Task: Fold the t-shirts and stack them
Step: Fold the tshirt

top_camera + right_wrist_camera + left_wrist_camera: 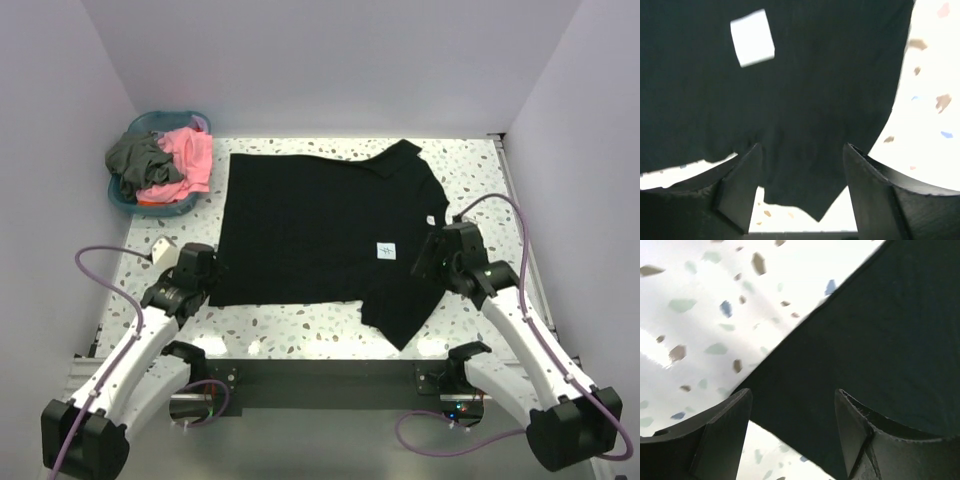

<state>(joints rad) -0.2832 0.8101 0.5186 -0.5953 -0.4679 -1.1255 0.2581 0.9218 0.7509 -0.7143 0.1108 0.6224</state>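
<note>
The large black t-shirt (320, 235) lies spread flat on the speckled table, its small white label (386, 250) near the right side. My left gripper (200, 268) is open over the shirt's near left corner (805, 390). My right gripper (432, 258) is open over the shirt's near right sleeve (805, 165), the white label (752, 37) ahead of it. The coral pink shirt (188, 155) and dark grey shirt (138, 157) lie bunched in the round blue basket (155, 208) at the back left.
White walls close in the table on the left, back and right. A black rail (320, 375) runs along the near edge between the arm bases. Purple cables (100, 270) loop beside each arm.
</note>
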